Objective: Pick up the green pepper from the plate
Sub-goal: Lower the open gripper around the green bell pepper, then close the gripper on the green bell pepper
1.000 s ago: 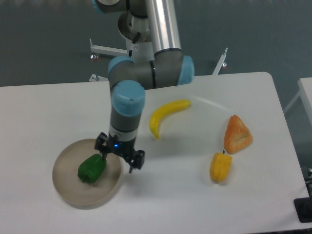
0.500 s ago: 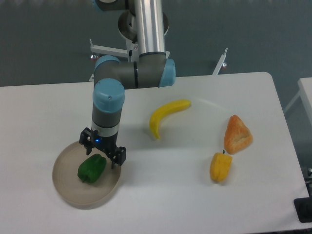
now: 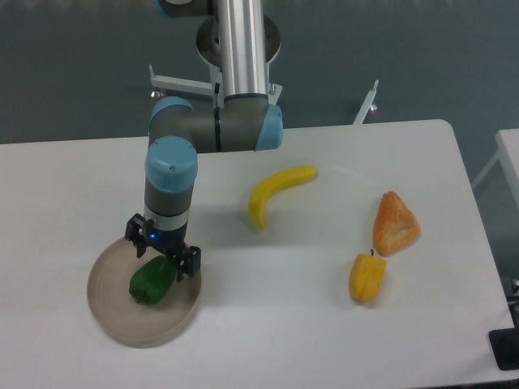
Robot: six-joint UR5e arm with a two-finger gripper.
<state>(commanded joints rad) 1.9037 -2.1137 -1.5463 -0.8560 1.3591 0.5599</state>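
The green pepper is small, glossy and bright green, and lies in the middle of the round beige plate at the table's front left. My gripper hangs straight above the pepper's far end, pointing down, with its black fingers spread apart on either side of it. The jaws are open and hold nothing. I cannot tell whether the fingers touch the pepper.
A yellow banana lies in the middle of the white table. At the right lie an orange wedge-shaped piece and a yellow-orange pepper. The arm's column rises behind the table's far edge.
The gripper has moved left, from over the plate's right rim to directly above the green pepper. The jaws stayed open. The pepper has not moved.
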